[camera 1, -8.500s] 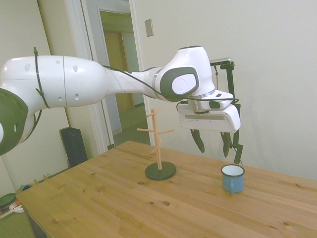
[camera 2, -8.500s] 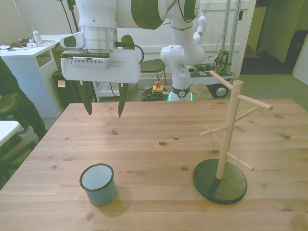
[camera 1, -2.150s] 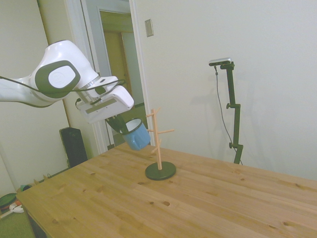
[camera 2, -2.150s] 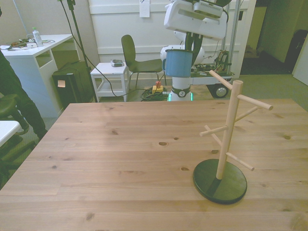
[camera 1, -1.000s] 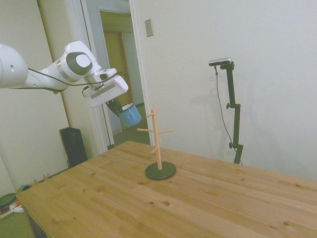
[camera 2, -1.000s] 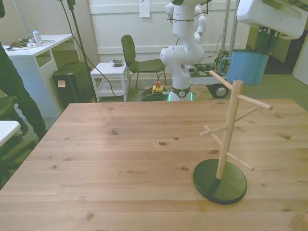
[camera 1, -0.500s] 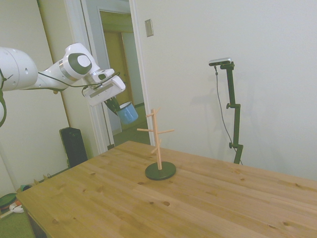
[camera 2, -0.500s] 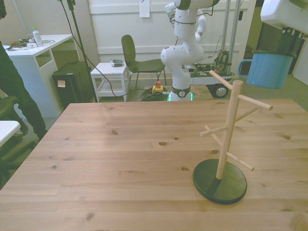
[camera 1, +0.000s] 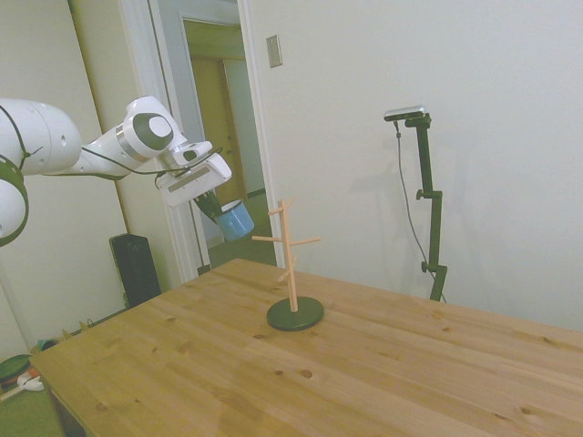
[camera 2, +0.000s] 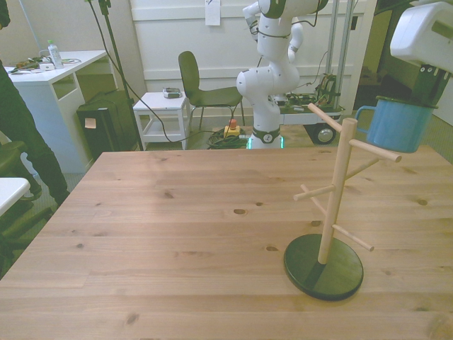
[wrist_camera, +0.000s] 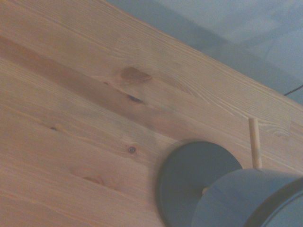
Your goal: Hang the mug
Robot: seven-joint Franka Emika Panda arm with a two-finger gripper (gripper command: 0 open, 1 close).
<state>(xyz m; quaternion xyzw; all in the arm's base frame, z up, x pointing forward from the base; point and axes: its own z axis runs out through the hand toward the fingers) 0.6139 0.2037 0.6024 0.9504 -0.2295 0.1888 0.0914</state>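
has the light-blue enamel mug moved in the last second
Yes. The light-blue enamel mug has shifted toward the front view's right and lower, past the wooden peg stand, held in the gripper.

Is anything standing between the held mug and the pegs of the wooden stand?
Nothing visible does. The gripper holds the mug in the air beside the wooden peg stand, near its upper pegs, with its handle toward the stand. The table around the base is bare.
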